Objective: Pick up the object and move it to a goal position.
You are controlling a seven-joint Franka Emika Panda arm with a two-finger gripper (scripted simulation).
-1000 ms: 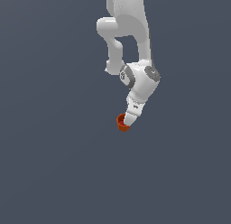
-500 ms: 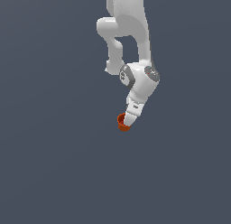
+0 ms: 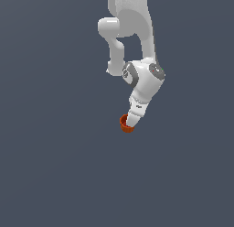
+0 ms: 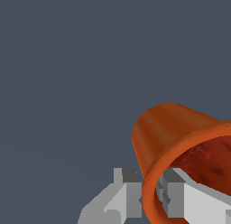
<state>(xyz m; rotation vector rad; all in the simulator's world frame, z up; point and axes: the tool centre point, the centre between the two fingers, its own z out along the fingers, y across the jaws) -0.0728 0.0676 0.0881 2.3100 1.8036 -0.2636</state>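
The white arm (image 3: 137,52) reaches down out of the top of the exterior view, bends at a bulky grey-capped joint and slants toward that view's left, ending at the claw (image 3: 130,126). Right at its tip sits the cup (image 3: 124,123), small and orange-red, roughly upright so its rim and dark inside face up. All around is plain, flat blue-grey (image 3: 55,166); I cannot tell whether the cup rests on this surface or hangs above it.

Up close in the wrist view the cup (image 4: 167,133) fills the corner: smooth tapered orange wall, thick rim, mottled darker red within. The claw (image 4: 149,196) straddles that rim. One grey finger (image 4: 124,191) lies outside the wall, and the other finger (image 4: 189,198) reaches into the mouth of the cup. So the claw is pinching the cup's wall, narrowed to about the thickness of the rim, one finger on each side. The contact looks firm, though the blocky render makes the exact touch points hard to judge.
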